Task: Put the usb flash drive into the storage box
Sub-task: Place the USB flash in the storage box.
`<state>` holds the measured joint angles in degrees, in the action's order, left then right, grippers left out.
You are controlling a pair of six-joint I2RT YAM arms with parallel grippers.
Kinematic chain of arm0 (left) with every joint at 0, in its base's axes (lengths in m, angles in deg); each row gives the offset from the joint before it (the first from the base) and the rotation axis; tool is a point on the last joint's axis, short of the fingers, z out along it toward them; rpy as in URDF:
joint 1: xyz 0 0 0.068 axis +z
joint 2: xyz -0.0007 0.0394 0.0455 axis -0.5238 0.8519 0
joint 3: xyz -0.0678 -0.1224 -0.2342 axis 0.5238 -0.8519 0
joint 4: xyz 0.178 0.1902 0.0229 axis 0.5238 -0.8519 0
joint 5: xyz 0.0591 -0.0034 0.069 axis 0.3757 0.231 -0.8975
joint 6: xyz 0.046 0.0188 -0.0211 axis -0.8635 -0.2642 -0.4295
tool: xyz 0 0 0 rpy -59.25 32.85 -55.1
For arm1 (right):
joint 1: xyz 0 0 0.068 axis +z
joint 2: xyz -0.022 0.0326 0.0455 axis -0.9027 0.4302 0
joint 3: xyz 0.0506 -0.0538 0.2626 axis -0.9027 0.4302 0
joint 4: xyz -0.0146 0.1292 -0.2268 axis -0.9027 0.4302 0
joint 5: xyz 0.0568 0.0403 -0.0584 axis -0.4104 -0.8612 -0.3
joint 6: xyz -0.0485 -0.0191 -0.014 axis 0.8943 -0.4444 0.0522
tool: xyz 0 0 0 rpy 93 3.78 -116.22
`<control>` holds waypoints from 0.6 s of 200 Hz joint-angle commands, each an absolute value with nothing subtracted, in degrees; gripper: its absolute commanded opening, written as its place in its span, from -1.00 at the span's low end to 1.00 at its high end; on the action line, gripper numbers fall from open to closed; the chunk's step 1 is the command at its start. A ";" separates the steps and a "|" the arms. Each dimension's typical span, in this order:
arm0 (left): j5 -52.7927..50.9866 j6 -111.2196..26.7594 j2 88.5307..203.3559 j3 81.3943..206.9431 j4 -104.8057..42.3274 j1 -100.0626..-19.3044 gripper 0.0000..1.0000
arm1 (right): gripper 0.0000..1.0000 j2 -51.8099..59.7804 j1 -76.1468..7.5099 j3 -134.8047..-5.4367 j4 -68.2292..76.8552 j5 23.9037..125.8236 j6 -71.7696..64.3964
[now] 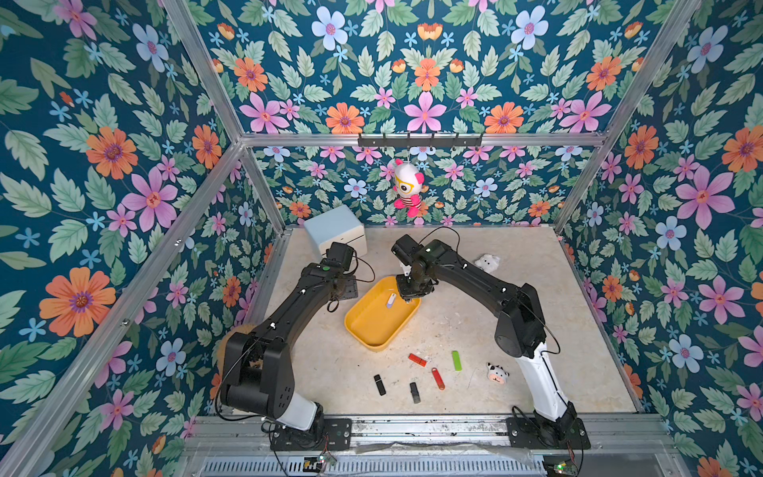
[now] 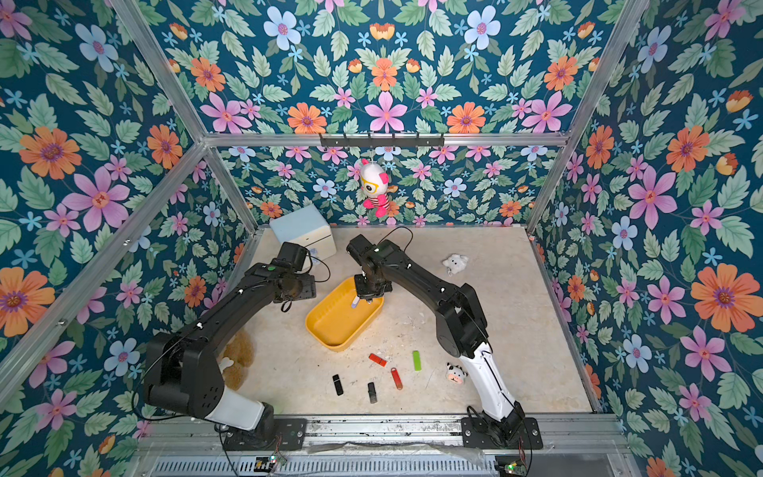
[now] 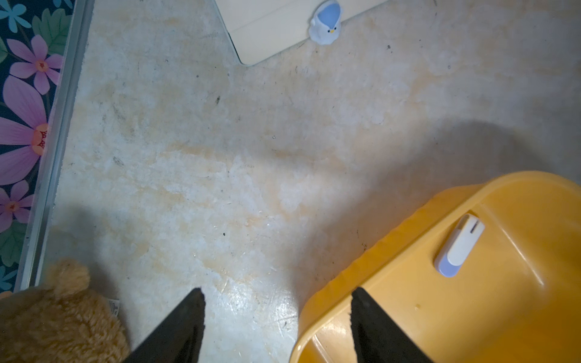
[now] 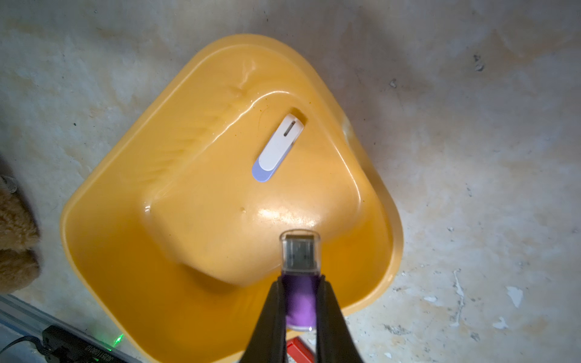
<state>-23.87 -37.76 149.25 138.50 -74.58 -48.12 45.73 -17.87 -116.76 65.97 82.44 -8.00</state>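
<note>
The yellow storage box [image 1: 371, 326] [image 2: 330, 326] lies mid-table. A white and lilac usb flash drive [image 1: 391, 300] [image 4: 278, 147] [image 3: 459, 245] rests flat inside it near the far end. My right gripper [image 4: 301, 279] hangs above the box [image 4: 188, 204], shut on a purple flash drive [image 4: 300, 251] with a clear cap that points down. In both top views the right arm's wrist [image 1: 413, 289] hides those jaws. My left gripper [image 3: 278, 290] is open and holds nothing. It straddles the box's rim [image 3: 408, 232], one finger over the table and one over the box.
Several more flash drives lie near the front: red [image 1: 417, 359], green [image 1: 456, 360], orange-red [image 1: 438, 378] and two black [image 1: 380, 384]. A cow toy [image 1: 497, 373], white plush [image 1: 488, 262], brown plush [image 3: 56, 320], small blue toy [image 3: 327, 22] and pale cube cabinet [image 1: 334, 229] stand around.
</note>
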 commanded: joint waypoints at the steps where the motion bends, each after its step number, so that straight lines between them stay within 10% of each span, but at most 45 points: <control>1: -23.42 -37.86 149.58 138.55 -75.14 -47.76 0.52 | -1.00 48.07 -17.33 -119.98 69.65 81.68 -7.14; 120: -21.90 -38.51 150.11 137.22 -73.92 -47.22 0.53 | -1.00 56.68 -17.06 -125.50 71.96 82.38 -6.87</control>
